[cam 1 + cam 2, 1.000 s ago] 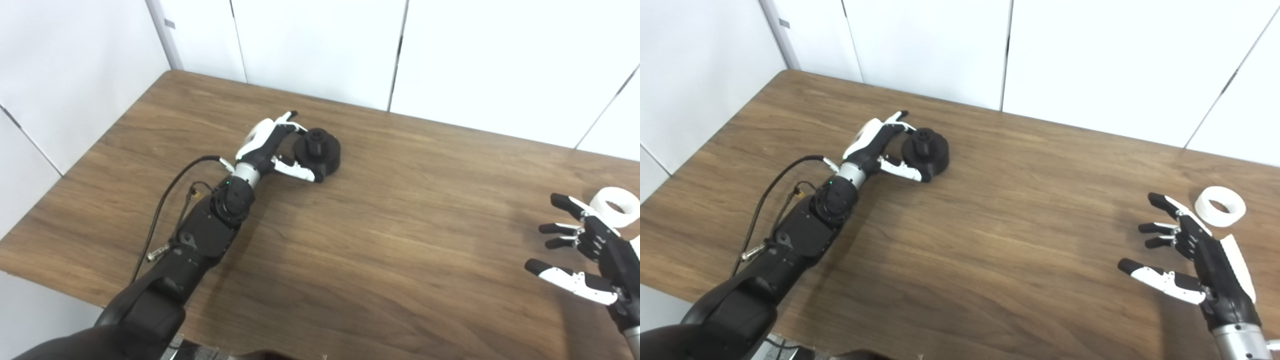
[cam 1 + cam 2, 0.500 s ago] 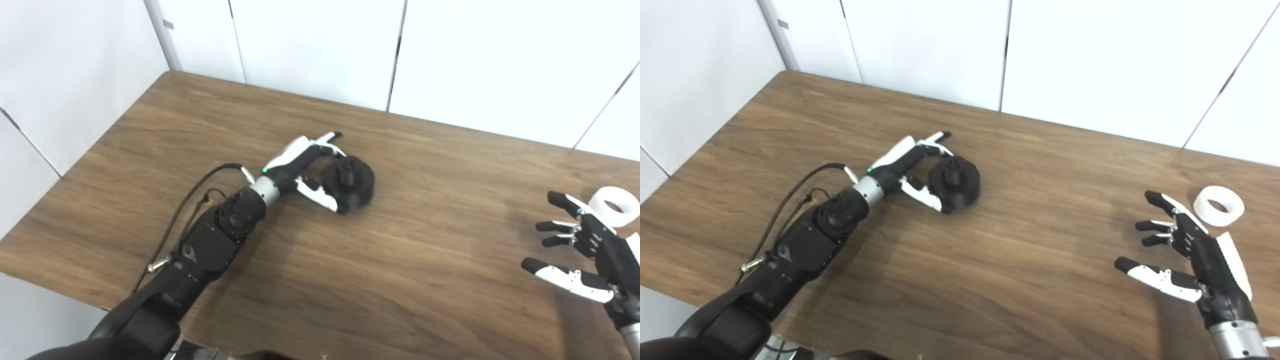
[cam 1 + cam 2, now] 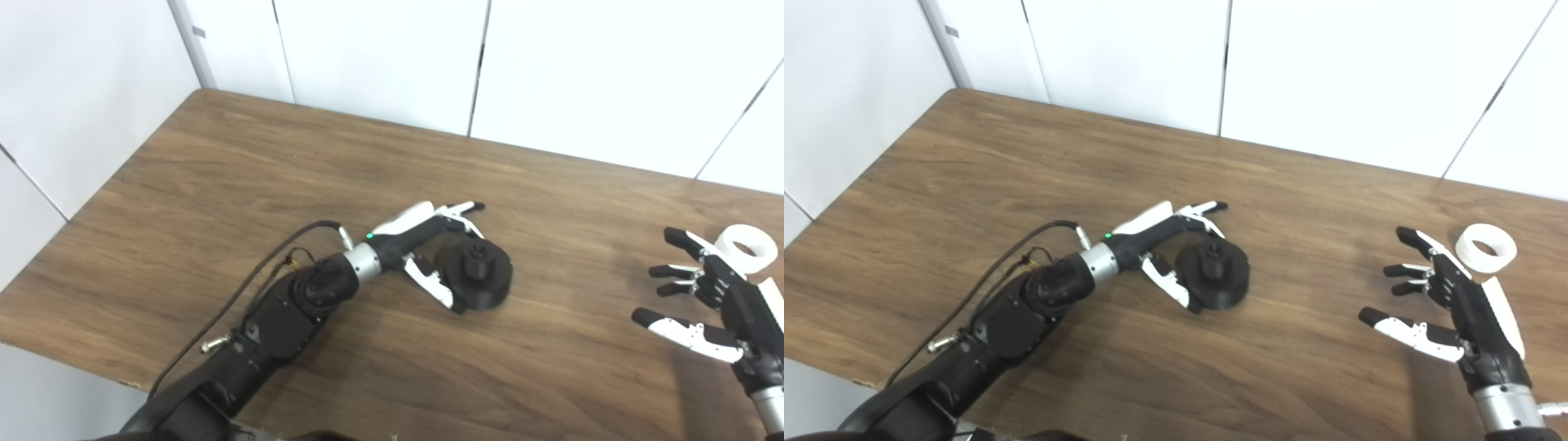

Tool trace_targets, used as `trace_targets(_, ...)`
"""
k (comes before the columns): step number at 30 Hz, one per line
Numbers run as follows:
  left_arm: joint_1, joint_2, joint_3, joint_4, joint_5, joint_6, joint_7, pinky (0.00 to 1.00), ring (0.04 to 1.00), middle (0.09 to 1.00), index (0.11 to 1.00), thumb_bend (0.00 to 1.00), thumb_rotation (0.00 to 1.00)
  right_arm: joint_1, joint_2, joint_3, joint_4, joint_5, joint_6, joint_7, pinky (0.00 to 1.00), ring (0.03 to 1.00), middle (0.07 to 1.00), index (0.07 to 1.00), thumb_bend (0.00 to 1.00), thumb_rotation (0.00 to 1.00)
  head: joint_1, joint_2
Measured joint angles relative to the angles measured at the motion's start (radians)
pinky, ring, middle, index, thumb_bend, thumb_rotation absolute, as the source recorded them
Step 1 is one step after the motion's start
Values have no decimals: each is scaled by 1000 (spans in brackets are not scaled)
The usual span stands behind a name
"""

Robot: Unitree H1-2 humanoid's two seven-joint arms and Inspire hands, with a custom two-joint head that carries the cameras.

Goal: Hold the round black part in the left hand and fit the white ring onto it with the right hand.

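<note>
The round black part [image 3: 478, 277] is a flat disc with a raised hub, near the middle of the wooden table [image 3: 245, 165]. My left hand [image 3: 429, 248] is open around it from the left, thumb on its near side and fingers over its far side. The white ring [image 3: 1486, 247] lies flat on the table at the far right. My right hand [image 3: 1448, 303] is open with fingers spread, hovering just left of and nearer than the ring, not touching it.
White wall panels [image 3: 380, 55] stand behind the table's far edge. A black cable [image 3: 257, 288] runs along my left forearm. The table's front-left edge is close to my left elbow.
My left hand has slid the black part to the right and toward me, to near the table's middle. My right hand has barely moved. The view shifted slightly.
</note>
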Motion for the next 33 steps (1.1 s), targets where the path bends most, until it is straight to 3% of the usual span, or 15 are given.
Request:
trace_targets(13, 12, -38, -75, -19, 34, -36, -10, 1000, 1000, 1000, 483, 522, 72, -2, 1, 0, -8, -1, 1, -2, 577, 693, 882, 861, 664, 264, -20, 9)
trace_targets(18, 15, -43, -83, -20, 39, -39, -9, 1000, 1000, 1000, 483, 523, 71, -2, 4, 0, -37, -2, 12, -2, 602, 705, 888, 866, 693, 300, -78, 21)
trace_targets(20, 15, -41, -84, -24, 53, -39, -9, 1000, 1000, 1000, 483, 523, 71, -3, 8, 1, -40, -5, 21, -2, 600, 707, 891, 867, 690, 294, -133, 26)
trace_targets(22, 17, -37, -85, -27, 56, -41, -9, 1000, 1000, 1000, 484, 522, 71, -3, 13, 3, -52, -11, 37, -2, 592, 705, 890, 866, 679, 272, -143, 26)
trace_targets(25, 20, -26, -87, -34, 65, -52, -10, 1000, 1000, 1000, 484, 522, 72, -6, 31, 3, -100, -33, 63, -13, 579, 693, 872, 854, 676, 268, -231, 25)
trace_targets(28, 23, -6, -92, -37, 71, -76, -13, 1000, 1000, 1000, 486, 522, 73, -30, 37, 3, -133, -72, 89, -25, 583, 697, 871, 847, 699, 306, -368, 14)
trace_targets(30, 24, 10, -93, -46, 72, -79, -19, 1000, 1000, 1000, 487, 522, 73, -51, 36, 1, -146, -103, 107, -31, 578, 698, 871, 841, 711, 327, -379, 12)
trace_targets(31, 25, 16, -93, -51, 72, -81, -23, 1000, 1000, 1000, 487, 522, 72, -64, 33, 0, -149, -115, 117, -31, 576, 698, 870, 837, 712, 329, -458, -4)
trace_targets(33, 25, 28, -91, -53, 71, -93, -32, 1000, 1000, 1000, 487, 522, 71, -94, 16, -9, -152, -133, 132, -29, 590, 701, 867, 835, 713, 333, -476, -8)
